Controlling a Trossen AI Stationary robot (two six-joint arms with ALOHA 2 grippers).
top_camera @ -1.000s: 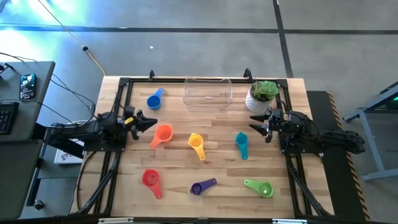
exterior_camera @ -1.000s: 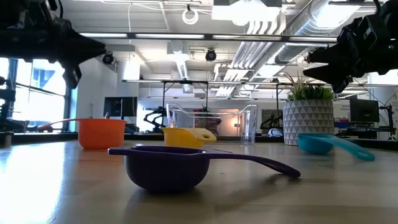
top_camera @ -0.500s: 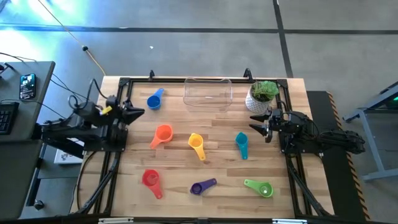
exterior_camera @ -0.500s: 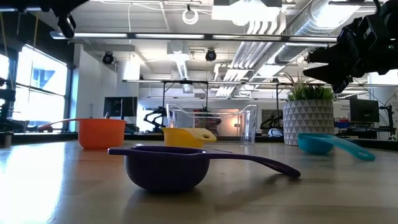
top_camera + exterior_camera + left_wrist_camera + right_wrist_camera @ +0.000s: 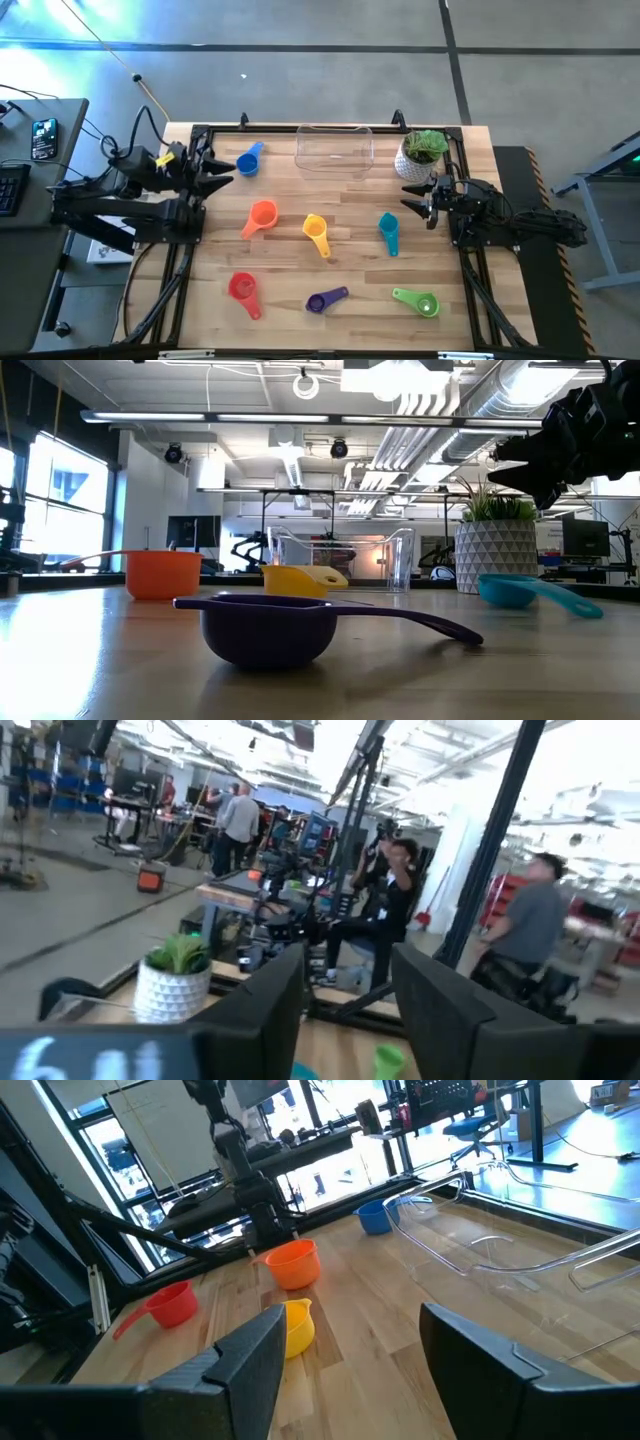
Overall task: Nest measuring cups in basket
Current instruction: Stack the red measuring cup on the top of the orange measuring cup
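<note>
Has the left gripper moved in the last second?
Yes. The left gripper has swung from beside the orange cup toward the blue cup.

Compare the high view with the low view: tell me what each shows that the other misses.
Only the high view shows the left tool, open near the blue cup, plus the red cup and green cup. Only the low view shows the room beyond the table. Both show the right tool, open, the clear basket, plant pot, and the orange cup, yellow cup, teal cup and purple cup.
</note>
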